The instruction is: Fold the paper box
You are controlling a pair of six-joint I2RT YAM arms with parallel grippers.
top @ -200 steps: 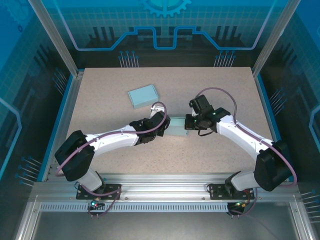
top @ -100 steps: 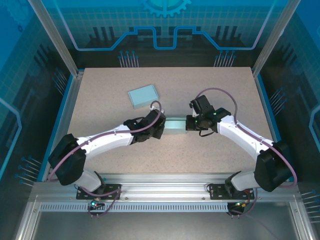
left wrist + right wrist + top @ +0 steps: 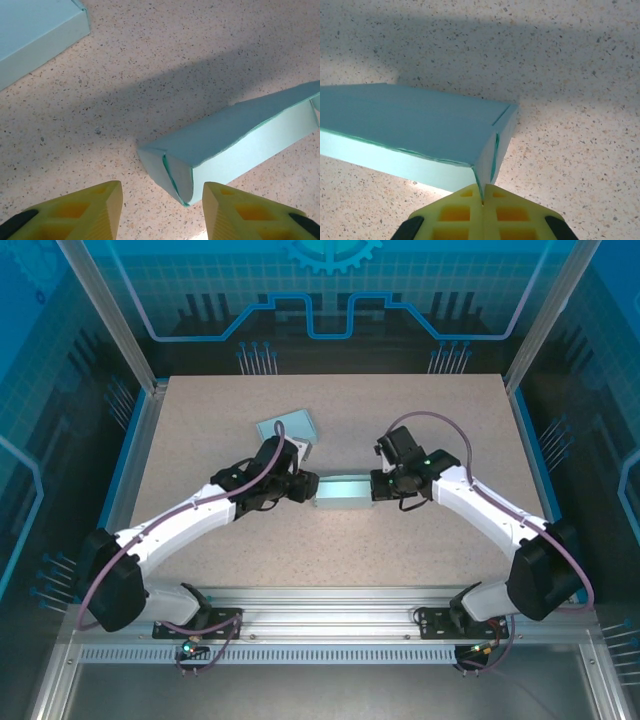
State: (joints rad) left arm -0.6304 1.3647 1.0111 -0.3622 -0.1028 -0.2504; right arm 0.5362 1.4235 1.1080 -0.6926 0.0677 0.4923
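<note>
Since a second ago the left arm has swung back and to the left. Its claw (image 3: 300,485) has come off the paper box (image 3: 342,490) and now sits just beside the box's left end. The box itself has hardly moved.

From the left wrist, the left claw (image 3: 161,207) is released. Its yellow fingers (image 3: 102,207) are spread wide with only bare table between them. The near end of the box (image 3: 235,140) lies just ahead of the fingers, apart from both, with a loose end flap curling inward.

The right claw (image 3: 378,485) is at the box's right end. Seen from the right wrist, the right claw (image 3: 483,197) is clenched, its fingers pressed together on the thin corner edge of the box (image 3: 410,130). The box hangs long and flattish in the air over the middle of the table.

A second flat box (image 3: 288,428) rests farther back, partly under the left arm; its corner shows from the left wrist (image 3: 35,30).
</note>
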